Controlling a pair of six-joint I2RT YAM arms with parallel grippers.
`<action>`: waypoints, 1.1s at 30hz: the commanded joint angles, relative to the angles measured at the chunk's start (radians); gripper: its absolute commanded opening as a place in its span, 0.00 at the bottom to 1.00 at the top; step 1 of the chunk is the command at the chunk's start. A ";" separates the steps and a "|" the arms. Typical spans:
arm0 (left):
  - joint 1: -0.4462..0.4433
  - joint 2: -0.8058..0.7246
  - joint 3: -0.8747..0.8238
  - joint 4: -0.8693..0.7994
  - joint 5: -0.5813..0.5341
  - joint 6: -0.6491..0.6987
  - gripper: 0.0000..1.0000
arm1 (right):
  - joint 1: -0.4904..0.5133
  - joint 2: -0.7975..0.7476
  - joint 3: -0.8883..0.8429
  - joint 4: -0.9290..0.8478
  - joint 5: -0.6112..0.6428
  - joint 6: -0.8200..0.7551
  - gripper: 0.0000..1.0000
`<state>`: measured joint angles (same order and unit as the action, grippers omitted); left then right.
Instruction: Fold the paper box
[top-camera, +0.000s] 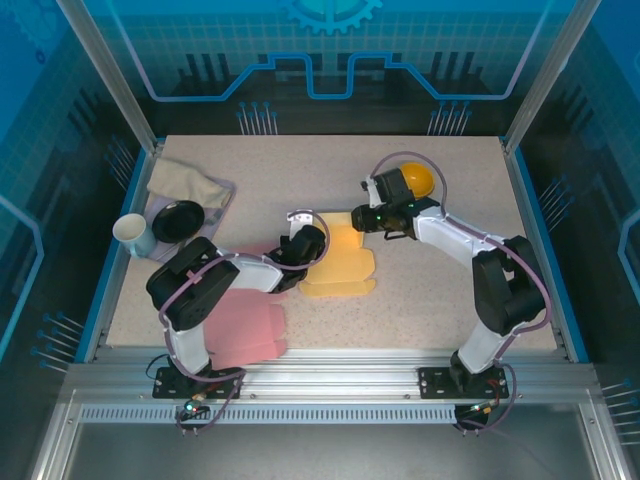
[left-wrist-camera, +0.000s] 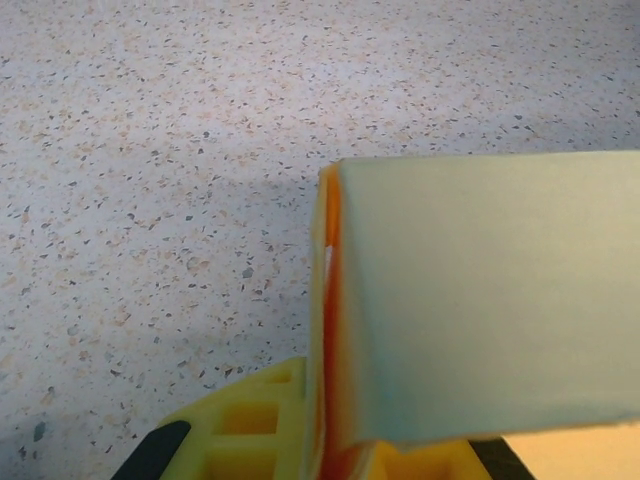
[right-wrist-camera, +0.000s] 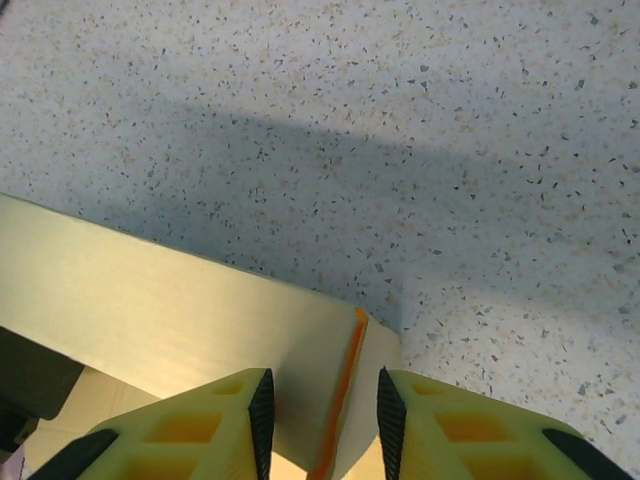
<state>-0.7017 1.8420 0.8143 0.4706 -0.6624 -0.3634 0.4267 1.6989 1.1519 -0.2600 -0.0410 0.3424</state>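
Note:
The yellow paper box (top-camera: 340, 265) lies partly folded at the middle of the table. My left gripper (top-camera: 320, 248) is shut on its left edge. In the left wrist view a raised pale wall (left-wrist-camera: 480, 300) with an orange crease stands clamped between the yellow fingers (left-wrist-camera: 250, 430). My right gripper (top-camera: 360, 220) is at the box's far right corner. In the right wrist view the folded corner (right-wrist-camera: 330, 350) sits between the black pads (right-wrist-camera: 262, 420) of that gripper (right-wrist-camera: 320, 425). Its jaws still stand apart, close to both sides of the fold.
A pink paper sheet (top-camera: 245, 325) lies near the left arm's base. A white cup (top-camera: 133, 233), a black dish (top-camera: 178, 220) and a beige cloth (top-camera: 190, 182) sit at the back left. A yellow round object (top-camera: 415, 180) rests behind the right wrist.

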 joint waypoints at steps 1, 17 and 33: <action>-0.009 0.028 0.000 0.052 0.006 0.011 0.04 | -0.035 0.003 -0.061 0.012 -0.003 0.005 0.32; -0.014 -0.174 0.011 -0.220 0.177 -0.072 0.42 | -0.005 -0.088 -0.203 0.109 0.071 0.000 0.28; 0.053 -0.475 -0.044 -0.378 0.420 -0.198 0.42 | 0.024 -0.107 -0.197 0.130 0.090 -0.003 0.29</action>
<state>-0.7021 1.4010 0.7612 0.1368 -0.3107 -0.4793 0.4358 1.5909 0.9653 -0.0696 0.0196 0.3443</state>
